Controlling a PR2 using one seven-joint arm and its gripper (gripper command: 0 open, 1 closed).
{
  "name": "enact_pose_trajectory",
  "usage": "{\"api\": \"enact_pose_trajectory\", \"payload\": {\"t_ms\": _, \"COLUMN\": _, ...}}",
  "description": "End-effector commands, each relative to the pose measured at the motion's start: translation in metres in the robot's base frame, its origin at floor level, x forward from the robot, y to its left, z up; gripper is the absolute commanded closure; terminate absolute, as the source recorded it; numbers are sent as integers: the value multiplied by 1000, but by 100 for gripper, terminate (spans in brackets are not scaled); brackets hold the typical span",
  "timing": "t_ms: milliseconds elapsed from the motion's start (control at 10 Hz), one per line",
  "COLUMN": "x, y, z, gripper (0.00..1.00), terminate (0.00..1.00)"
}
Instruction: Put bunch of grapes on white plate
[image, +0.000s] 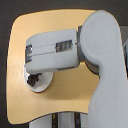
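Grapes, a dark bunch of grapes (33, 79), lie on the white plate (44, 86), toward the plate's edge on the exterior view's left. The plate sits on the wooden tabletop (60, 102). The grey arm (52, 51) reaches over it, covering the plate's upper part. Its pincer is hidden, so I cannot tell its state.

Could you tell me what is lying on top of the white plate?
The bunch of grapes lies on the white plate. The arm covers the plate's far part.
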Motion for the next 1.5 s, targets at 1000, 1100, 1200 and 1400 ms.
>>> {"api": "enact_pose_trajectory", "payload": {"t_ms": 1000, "x": 9, "y": 4, "z": -8, "gripper": 0, "terminate": 0}}
{"api": "enact_pose_trajectory", "payload": {"t_ms": 1100, "x": 10, "y": 5, "z": -7, "gripper": 0, "terminate": 0}}
{"api": "enact_pose_trajectory", "payload": {"t_ms": 1200, "x": 11, "y": 6, "z": -7, "gripper": 0, "terminate": 0}}
{"api": "enact_pose_trajectory", "payload": {"t_ms": 1400, "x": 14, "y": 11, "z": -1, "gripper": 0, "terminate": 0}}
